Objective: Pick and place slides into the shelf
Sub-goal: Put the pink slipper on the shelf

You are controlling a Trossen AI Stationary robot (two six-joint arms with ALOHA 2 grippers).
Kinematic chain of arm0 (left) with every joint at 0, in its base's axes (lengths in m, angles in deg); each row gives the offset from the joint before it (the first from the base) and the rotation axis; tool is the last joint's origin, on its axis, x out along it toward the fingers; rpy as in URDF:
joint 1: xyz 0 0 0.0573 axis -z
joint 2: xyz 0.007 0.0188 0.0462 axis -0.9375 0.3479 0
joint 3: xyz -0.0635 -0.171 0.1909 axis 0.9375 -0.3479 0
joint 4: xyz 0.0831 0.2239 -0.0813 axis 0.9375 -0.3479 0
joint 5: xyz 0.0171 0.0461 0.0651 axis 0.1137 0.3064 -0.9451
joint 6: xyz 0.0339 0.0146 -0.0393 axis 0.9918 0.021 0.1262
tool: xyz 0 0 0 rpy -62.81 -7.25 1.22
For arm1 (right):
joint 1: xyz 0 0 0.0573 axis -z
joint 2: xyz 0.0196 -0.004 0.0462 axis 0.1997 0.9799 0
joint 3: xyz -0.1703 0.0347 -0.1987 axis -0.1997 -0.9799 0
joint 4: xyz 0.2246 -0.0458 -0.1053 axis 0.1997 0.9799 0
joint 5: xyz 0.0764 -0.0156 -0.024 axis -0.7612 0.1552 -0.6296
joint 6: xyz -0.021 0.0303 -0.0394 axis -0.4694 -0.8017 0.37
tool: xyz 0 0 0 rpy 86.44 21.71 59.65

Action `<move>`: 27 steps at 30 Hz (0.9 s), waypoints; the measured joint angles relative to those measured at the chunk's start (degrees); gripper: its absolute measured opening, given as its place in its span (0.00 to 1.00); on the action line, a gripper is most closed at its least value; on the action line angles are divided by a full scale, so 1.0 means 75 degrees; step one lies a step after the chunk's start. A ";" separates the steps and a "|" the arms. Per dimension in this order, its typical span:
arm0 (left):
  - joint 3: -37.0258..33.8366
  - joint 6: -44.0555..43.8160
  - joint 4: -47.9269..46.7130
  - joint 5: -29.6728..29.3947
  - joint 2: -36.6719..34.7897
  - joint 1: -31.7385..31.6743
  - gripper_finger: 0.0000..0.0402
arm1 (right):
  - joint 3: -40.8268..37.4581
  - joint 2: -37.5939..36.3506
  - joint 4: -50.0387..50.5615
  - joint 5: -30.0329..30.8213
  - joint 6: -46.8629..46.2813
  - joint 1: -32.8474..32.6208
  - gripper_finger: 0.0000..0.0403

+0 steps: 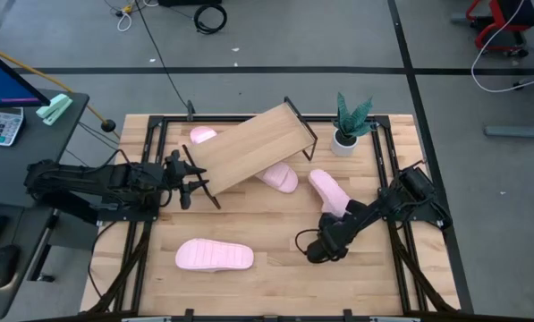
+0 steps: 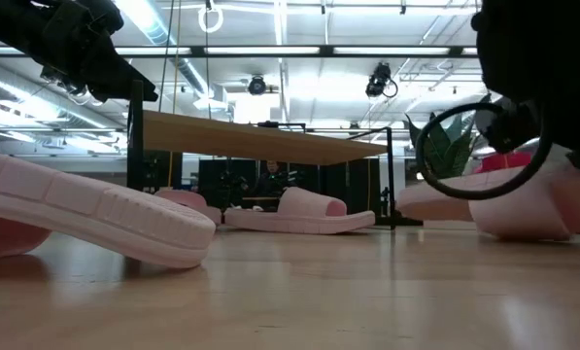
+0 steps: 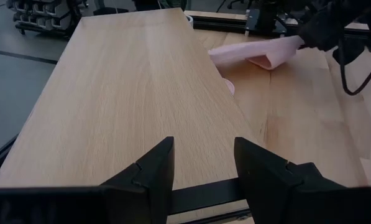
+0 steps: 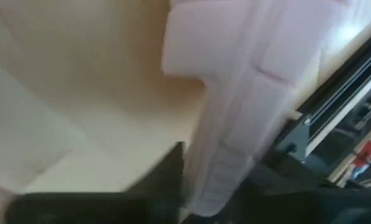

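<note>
- Slides: one (image 1: 328, 191) is clamped at its heel end in the right gripper (image 1: 340, 215), long axis running up-left toward the shelf (image 1: 249, 148).
- Left gripper (image 3: 201, 168) sits at the shelf's near edge, fingers apart, empty.
- One slide (image 1: 214, 256) lies flat on the table's front; two (image 1: 279, 177) (image 1: 202, 135) are partly hidden beneath the shelf.
- Shelf board holds none yet.

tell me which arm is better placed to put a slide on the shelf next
Right. The right gripper is already shut on a pink slide just beside the shelf. The left gripper is open and empty at the shelf's near edge.
</note>
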 joint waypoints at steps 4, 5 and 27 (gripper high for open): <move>0.0000 -0.0035 0.0000 0.0002 0.0000 -0.0003 0.43 | 0.0334 0.0000 0.0115 -0.0099 0.0394 -0.0090 0.10; -0.0003 -0.0079 -0.0003 -0.0001 0.0000 -0.0003 0.43 | 0.0468 0.0000 0.0197 -0.0089 0.0445 -0.0130 0.11; -0.0007 -0.0597 0.0072 -0.0025 0.0000 -0.0003 0.43 | 0.2885 -0.3521 0.1174 -0.0429 -0.5458 -0.2207 0.11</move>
